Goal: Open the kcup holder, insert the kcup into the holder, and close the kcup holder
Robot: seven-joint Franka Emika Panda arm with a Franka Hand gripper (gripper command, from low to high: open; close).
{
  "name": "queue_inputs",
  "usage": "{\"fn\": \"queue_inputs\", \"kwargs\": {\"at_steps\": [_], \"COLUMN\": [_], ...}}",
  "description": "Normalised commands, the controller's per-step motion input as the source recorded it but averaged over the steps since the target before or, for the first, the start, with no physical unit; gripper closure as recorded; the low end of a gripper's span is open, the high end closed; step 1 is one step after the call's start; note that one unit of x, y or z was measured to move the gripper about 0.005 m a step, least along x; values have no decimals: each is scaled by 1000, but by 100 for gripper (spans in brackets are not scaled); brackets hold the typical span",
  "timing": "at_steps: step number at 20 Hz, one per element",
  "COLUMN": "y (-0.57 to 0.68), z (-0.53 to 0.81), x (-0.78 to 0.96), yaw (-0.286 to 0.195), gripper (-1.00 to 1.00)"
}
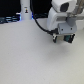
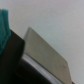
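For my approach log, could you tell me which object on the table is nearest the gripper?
No object can be made out at the gripper in the exterior view: the black parts at the right are the gripper's own, while the white bottle-shaped object stands apart.

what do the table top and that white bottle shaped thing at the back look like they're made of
The table looks like a matte pale-grey laminate or painted board: flat, even, no glare or grain, though the picture is too blurred to be sure. The white bottle-shaped object looks like smooth plastic: uniform white with a blue glow near its base. The gripper shows white casing, probably plastic too.
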Motion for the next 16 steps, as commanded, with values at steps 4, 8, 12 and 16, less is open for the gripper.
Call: {"fn": "queue_inputs", "kwargs": {"at_steps": [4,8,12,16], "y": [534,484,463,473], "z": [102,19,-8,-29], "x": [-522,-800,-884,-792], "yaw": [87,58,50,63], "gripper": [-100,-100,-100,-100]}}
